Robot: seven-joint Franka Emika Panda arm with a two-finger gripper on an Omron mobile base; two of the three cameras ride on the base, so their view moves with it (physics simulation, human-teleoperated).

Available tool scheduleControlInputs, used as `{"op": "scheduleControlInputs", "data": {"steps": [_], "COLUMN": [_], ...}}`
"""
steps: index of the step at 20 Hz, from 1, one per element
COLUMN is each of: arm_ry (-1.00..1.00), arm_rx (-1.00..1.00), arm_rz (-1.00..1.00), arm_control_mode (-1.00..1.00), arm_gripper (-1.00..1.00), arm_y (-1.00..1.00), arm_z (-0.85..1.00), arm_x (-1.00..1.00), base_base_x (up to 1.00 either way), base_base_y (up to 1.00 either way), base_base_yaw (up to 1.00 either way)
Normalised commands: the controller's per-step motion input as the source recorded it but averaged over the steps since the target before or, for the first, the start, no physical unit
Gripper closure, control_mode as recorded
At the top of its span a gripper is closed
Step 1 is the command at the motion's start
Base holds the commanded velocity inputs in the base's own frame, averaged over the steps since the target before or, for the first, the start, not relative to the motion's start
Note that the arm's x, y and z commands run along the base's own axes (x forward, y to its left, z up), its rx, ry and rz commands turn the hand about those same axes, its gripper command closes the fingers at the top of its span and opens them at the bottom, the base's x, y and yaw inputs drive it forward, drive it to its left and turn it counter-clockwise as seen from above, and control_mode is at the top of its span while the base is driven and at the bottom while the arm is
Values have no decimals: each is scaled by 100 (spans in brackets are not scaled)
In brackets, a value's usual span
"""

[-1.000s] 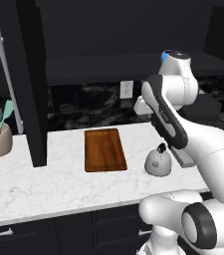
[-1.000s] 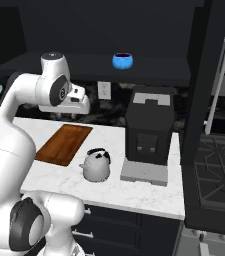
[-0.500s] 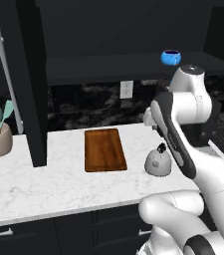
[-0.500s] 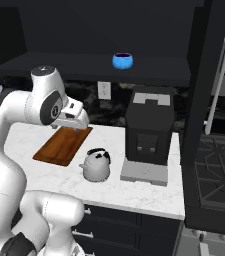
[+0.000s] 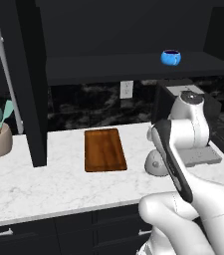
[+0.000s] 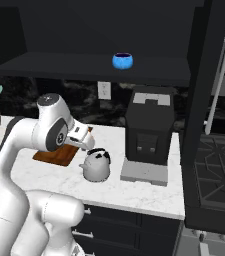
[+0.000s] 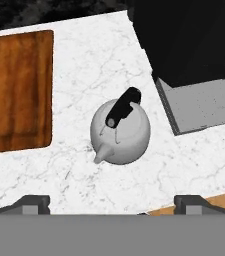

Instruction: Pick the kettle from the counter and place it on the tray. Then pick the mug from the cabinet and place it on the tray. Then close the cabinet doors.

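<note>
Our gripper (image 7: 112,202) hangs wide open and empty above the kettle (image 7: 120,131); its slanted handle (image 7: 124,106) could slip our fingers and tip it on the counter.

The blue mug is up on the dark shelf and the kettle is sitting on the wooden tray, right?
Not quite. The mug is on the cabinet shelf, but the kettle sits on the counter beside the tray, not on it. The hand view shows this.
</note>
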Motion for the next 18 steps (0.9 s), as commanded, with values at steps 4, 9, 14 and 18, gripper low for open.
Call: {"op": "scheduleControlInputs", "data": {"steps": [4, 9, 14, 18], "arm_ry": [1, 0, 1, 3], "arm_rx": [9, 9, 3, 1], "arm_rz": [0, -2, -5, -7], "arm_control_mode": [-100, -100, -100, -100], "arm_gripper": [-100, -100, -100, -100], "arm_y": [-31, -28, -4, 0], "arm_z": [-18, -13, -3, -3], "arm_x": [16, 14, 25, 20], "base_base_x": [0, 0, 0, 0], "base_base_y": [0, 0, 0, 0], "base_base_yaw": [0, 0, 0, 0]}}
